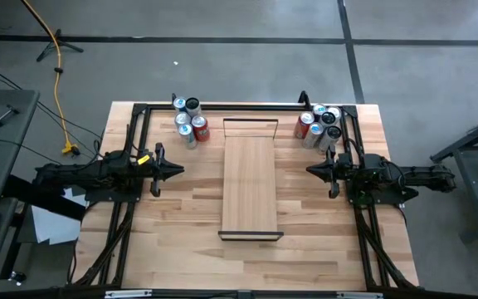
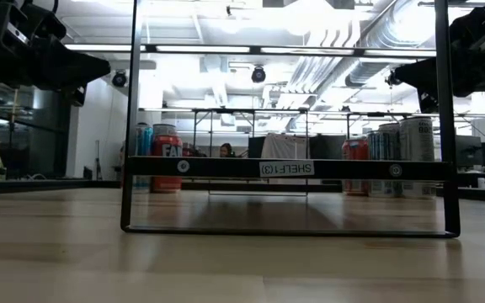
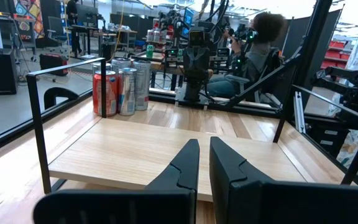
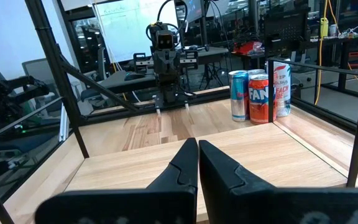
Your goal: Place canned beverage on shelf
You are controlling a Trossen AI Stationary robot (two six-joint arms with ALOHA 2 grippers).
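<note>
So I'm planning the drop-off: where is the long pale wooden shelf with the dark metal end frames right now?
In the high view the long pale wooden shelf lies at the table's centre, between the two shut grippers, with a can cluster near its far left corner and another near its far right.

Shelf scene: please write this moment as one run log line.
shelf: no can on it | left gripper: shut, beside shelf | right gripper: shut, beside shelf

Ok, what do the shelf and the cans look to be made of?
The shelf: pale wood plank, matte, visible grain, with what looks like thin black metal framing at its short ends. The left cans and right cans: likely aluminium, with shiny silver tops and glossy printed sides.
</note>
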